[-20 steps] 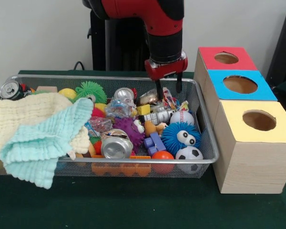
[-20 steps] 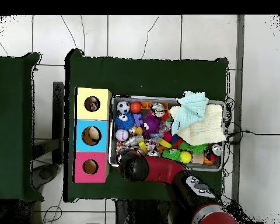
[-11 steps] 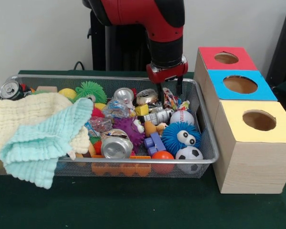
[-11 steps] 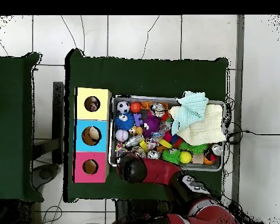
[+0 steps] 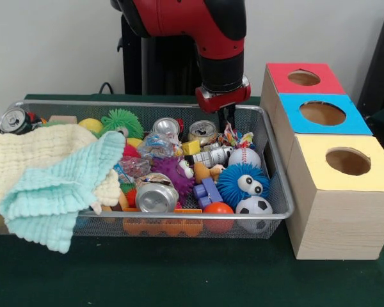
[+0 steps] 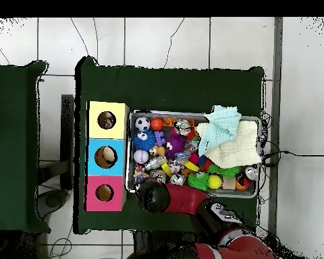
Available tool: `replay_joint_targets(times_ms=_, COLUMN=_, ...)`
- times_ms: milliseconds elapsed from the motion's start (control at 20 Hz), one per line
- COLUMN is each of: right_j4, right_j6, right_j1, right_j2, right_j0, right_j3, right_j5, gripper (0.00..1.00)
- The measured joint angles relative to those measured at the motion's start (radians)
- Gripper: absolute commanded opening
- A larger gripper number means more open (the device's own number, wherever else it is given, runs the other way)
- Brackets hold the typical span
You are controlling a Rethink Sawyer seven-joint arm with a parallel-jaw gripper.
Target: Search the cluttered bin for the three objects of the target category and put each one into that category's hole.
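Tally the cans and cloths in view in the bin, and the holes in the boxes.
Cans: 4
Cloths: 2
Holes: 3
Total: 9

- We see a cream towel [image 5: 32, 160] well away from the gripper [image 5: 227, 121], toward the left edge of the front view and lower than it.
- A mint-green towel [image 5: 57, 192] lies on top of the cream one, on the side nearer the gripper, one corner hanging down.
- Below the gripper, we see a dark green table cover [image 5: 179, 275] spread out.
- Behind the gripper, we see a white wall [image 5: 51, 45]; a black cable [image 5: 105, 86] loops up before it, left of the gripper.
- From overhead, we see a pale tiled floor [image 6: 165, 40] and a second green-covered table [image 6: 13, 148], well apart from it.
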Motion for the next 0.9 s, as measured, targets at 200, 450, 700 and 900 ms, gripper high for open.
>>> replay_joint_targets(times_ms=200, right_j4=0.0, right_j6=0.0, right_j1=0.0, right_j2=0.0, right_j0=-0.001, right_j3=0.0, right_j5=0.0, gripper=0.0)
replay_joint_targets(times_ms=450, right_j4=0.0, right_j6=0.0, right_j1=-0.001, right_j2=0.0, right_j0=-0.001, right_j3=0.0, right_j5=0.0, gripper=0.0)
replay_joint_targets(times_ms=700, right_j4=0.016, right_j6=0.0, right_j1=-0.013, right_j2=-0.001, right_j0=0.001, right_j3=0.0, right_j5=0.0, gripper=0.0)
replay_joint_targets(times_ms=900, right_j4=0.045, right_j6=0.0, right_j1=-0.044, right_j2=-0.006, right_j0=0.012, right_j3=0.001, right_j5=0.002, gripper=0.0)
